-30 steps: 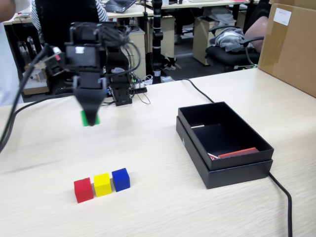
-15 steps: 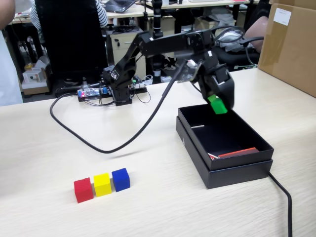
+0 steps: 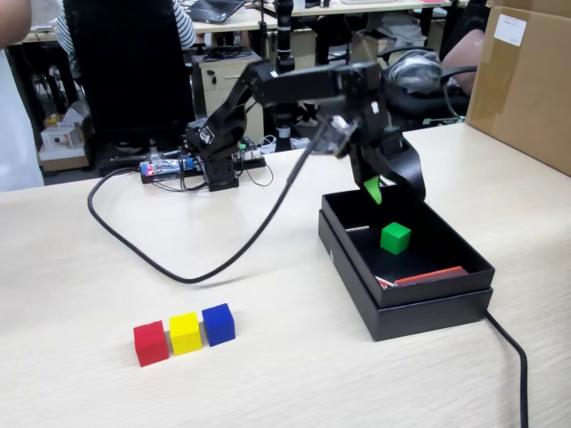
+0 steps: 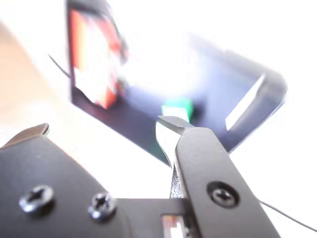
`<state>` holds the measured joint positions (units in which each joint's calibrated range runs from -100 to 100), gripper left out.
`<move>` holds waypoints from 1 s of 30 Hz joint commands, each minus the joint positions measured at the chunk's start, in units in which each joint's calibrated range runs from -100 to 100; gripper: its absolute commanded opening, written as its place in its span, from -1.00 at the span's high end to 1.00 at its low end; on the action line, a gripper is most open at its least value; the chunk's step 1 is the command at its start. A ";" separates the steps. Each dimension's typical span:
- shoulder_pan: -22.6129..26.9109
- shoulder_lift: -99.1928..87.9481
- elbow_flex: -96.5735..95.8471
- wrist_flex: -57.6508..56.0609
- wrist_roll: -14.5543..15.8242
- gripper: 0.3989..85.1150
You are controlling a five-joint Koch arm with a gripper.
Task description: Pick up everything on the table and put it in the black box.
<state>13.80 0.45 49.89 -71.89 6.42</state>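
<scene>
The green cube (image 3: pixel 394 237) lies free inside the black box (image 3: pixel 419 308), below my gripper (image 3: pixel 385 190), which hangs open over the box's back half with nothing between its jaws. The wrist view is overexposed but shows the green cube (image 4: pixel 177 109) in the black box (image 4: pixel 124 121), beyond my open gripper (image 4: pixel 106 125), whose two tips stand wide apart. On the table (image 3: pixel 80 294) at the front left, a red cube (image 3: pixel 151 343), a yellow cube (image 3: pixel 186 333) and a blue cube (image 3: pixel 219 324) stand in a row with small gaps between them.
A thin red strip (image 3: pixel 431 275) lies inside the box near its front wall. A black cable (image 3: pixel 192 267) loops across the table from the arm's base (image 3: pixel 214 160); another cable (image 3: pixel 513 357) runs off the box's front right. A big brown carton (image 3: pixel 526 80) stands at the back right.
One second ago the gripper held the green cube above the table's left. It swung right over the box, then opened; the cube now lies in the box.
</scene>
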 commanded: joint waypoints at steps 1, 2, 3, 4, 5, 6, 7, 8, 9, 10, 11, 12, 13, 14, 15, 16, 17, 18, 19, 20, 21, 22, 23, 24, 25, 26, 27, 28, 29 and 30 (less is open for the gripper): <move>-6.74 -14.62 -0.29 -0.63 -4.69 -0.01; -9.57 -15.66 -0.84 -0.63 -6.40 -0.02; -12.70 -15.66 -1.20 -0.63 -8.06 -0.06; -14.90 -15.31 -1.38 -0.63 -9.28 -0.06; -16.90 -13.94 -1.38 -0.63 -10.50 -0.06; -18.80 -11.98 -1.20 -0.63 -11.67 -0.06; -20.61 -9.35 -0.57 -0.63 -12.75 -0.07; -22.17 -6.25 0.61 -0.63 -13.68 -0.07; -23.49 -2.58 2.15 -0.63 -14.65 -0.09; -24.47 0.98 3.88 -0.63 -15.38 -0.09; -25.25 4.54 6.23 -0.63 -15.97 -0.09; -25.93 8.67 9.23 -0.63 -16.56 -0.09; -26.47 12.69 12.22 -0.63 -17.00 -0.09; -26.91 16.36 14.94 -0.55 -17.44 -0.09; -27.40 22.44 19.02 -0.55 -18.32 -0.09; -27.55 25.19 20.47 -0.55 -18.71 -0.09; -27.59 29.55 22.19 -0.46 -19.29 -0.09; -27.59 31.39 22.73 -0.37 -19.39 -0.09; -27.59 33.22 23.55 -0.37 -19.49 -0.09; -27.59 34.83 24.18 -0.29 -19.58 -0.09; -27.55 36.44 24.73 -0.29 -19.63 -0.09; -27.50 37.58 25.00 -0.29 -19.68 -0.09; -27.45 38.85 25.36 -0.20 -19.68 -0.09; -27.40 40.57 25.54 0.06 -19.73 -0.09; -27.35 42.63 26.54 0.49 -19.83 -0.09; -27.35 43.90 27.45 0.66 -19.93 -0.09; -27.35 45.39 28.36 1.18 -20.07 -0.09; -27.35 46.19 28.54 1.87 -20.12 -0.09; -27.35 46.76 28.63 2.48 -20.17 -0.09; -27.35 47.34 28.63 3.08 -20.22 -0.08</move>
<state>-13.46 48.61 73.71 -72.36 -13.16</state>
